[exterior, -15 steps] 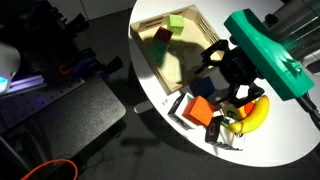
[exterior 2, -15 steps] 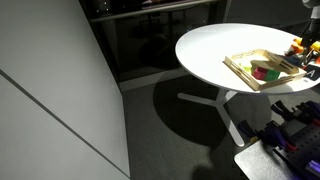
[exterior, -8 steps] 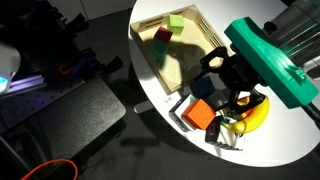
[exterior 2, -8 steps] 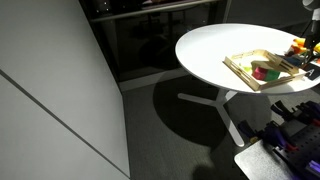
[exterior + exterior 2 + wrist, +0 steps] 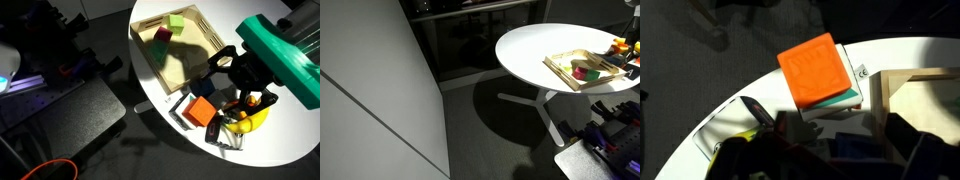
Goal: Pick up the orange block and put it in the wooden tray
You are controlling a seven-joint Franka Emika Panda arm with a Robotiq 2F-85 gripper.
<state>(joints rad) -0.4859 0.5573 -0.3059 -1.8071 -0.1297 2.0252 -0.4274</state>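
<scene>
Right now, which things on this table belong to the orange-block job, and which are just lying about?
Part of the job:
- the orange block, outside the tray
- the wooden tray
- the claw, close to the block

Just lying about:
- the green block and the dark red block, both in the tray
- the banana, beside the orange block

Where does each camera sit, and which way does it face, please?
An exterior view: high and close, looks down on the tray, orange block and gripper.
An exterior view: far off, lower, looks across at the whole table; hardly any robot shows.
Wrist view: looks down on the orange block; gripper a dark blur below.
All three share the tray.
</scene>
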